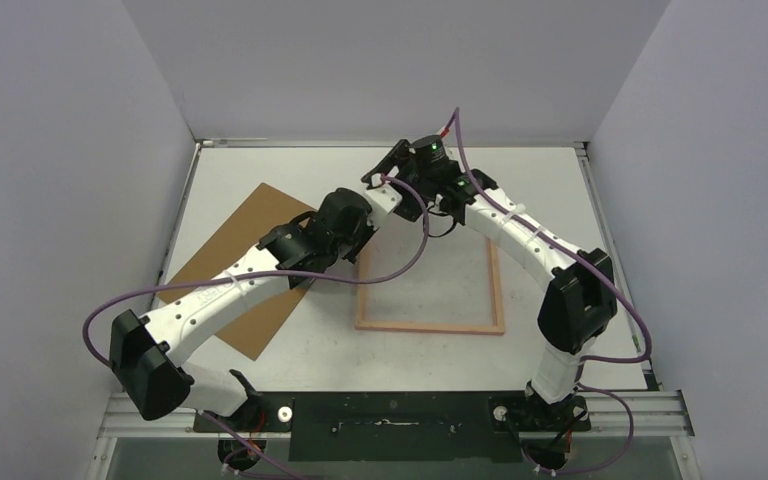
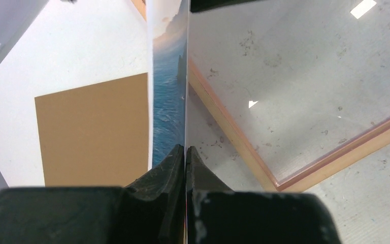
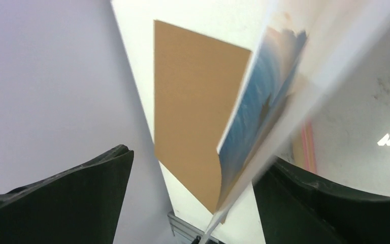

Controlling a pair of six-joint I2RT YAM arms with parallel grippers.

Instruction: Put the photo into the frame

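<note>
The left gripper (image 2: 185, 150) is clenched on one edge of the photo (image 2: 167, 91), which stands on edge in the air rather than lying flat; its sea-and-mountain side faces the brown backing board (image 2: 94, 132), its blank side the frame (image 2: 233, 124). The pinch sits at the very margin, probably so that most of the sheet stays free to be lowered.

The frame lies flat near the middle of the table (image 1: 540, 180), pale wood side up with its clear pane (image 2: 294, 86) showing, which suits a print dropped in from behind; the photo hangs over the frame's far-left corner, above its left rail. The backing board lies askew toward the table's left edge, apart from the frame and out of the way.

The right gripper (image 3: 200, 157) hovers by the frame's far edge, jaws wide apart on either side of the blurred sheet and pinching nothing; whether one finger brushes the sheet cannot be told.

The print looks ready to be tipped face down onto the pane; a sheet held at one thin edge may flop or skew.
</note>
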